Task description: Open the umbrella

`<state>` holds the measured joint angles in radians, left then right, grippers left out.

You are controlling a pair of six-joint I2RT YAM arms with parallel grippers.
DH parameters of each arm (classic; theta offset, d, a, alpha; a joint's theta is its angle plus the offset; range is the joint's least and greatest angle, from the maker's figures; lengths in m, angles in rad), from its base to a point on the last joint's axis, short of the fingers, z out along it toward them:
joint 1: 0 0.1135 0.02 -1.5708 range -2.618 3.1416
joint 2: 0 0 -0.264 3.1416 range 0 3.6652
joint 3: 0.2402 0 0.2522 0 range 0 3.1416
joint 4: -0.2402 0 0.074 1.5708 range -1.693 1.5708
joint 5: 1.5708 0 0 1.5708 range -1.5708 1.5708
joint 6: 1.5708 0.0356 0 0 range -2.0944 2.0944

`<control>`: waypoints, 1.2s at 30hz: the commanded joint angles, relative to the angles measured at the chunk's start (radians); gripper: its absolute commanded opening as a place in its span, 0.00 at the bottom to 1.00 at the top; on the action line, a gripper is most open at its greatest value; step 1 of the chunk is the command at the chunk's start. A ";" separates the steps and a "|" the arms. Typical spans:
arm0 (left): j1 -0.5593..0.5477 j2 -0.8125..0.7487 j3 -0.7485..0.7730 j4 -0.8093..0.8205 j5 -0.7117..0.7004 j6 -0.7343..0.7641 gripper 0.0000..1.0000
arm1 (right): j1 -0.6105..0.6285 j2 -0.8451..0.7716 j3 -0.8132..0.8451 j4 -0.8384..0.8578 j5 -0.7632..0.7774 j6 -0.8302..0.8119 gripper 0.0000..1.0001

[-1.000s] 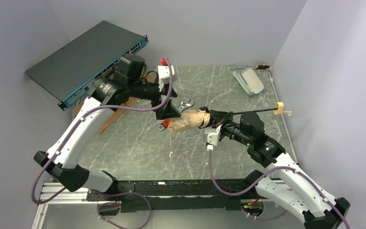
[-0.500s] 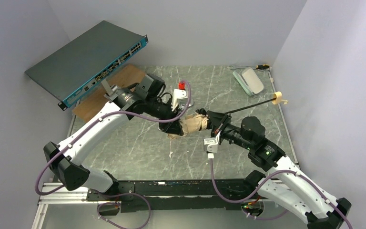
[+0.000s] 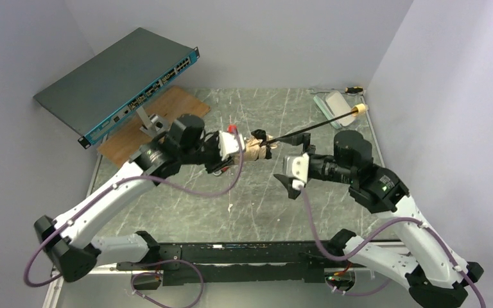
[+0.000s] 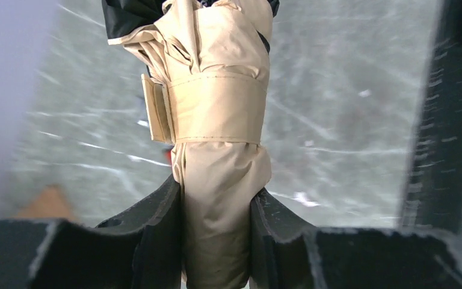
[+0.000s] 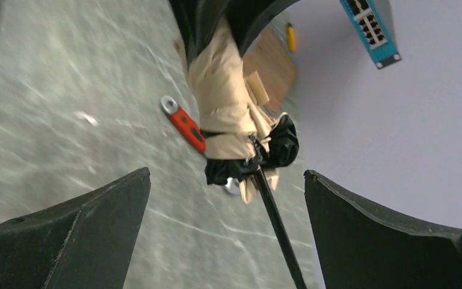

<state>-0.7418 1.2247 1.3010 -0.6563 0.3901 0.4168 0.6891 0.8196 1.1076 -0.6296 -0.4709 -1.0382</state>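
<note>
While our left gripper [image 4: 216,208] clamps the strapped umbrella [image 3: 255,146] above the worktop [image 3: 257,199], its shaft [image 3: 308,131] runs far-right to the knob [image 3: 359,109], and our right gripper [image 3: 293,174], jaws wide and empty, sits nearer, just beside that shaft.

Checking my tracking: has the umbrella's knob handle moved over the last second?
Yes. The knob handle swung toward the back wall and now lies right beside the mint case.
</note>
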 commanded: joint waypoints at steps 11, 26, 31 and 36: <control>-0.264 -0.321 -0.445 0.645 -0.377 0.849 0.00 | 0.000 0.366 0.431 -0.289 -0.221 0.581 1.00; -0.342 -0.377 -0.531 0.775 -0.435 0.971 0.00 | -0.020 0.440 0.312 -0.331 -0.134 0.596 1.00; -0.348 -0.383 -0.544 0.817 -0.461 0.991 0.00 | -0.061 0.422 0.245 -0.320 -0.142 0.616 1.00; -0.354 -0.389 -0.572 0.849 -0.449 1.022 0.00 | -0.138 0.428 0.266 -0.316 -0.304 0.630 0.90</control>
<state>-1.0855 0.8738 0.7296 0.0074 -0.0498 1.4033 0.5972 1.2613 1.3529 -0.9592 -0.6502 -0.4358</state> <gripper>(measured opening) 0.381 0.935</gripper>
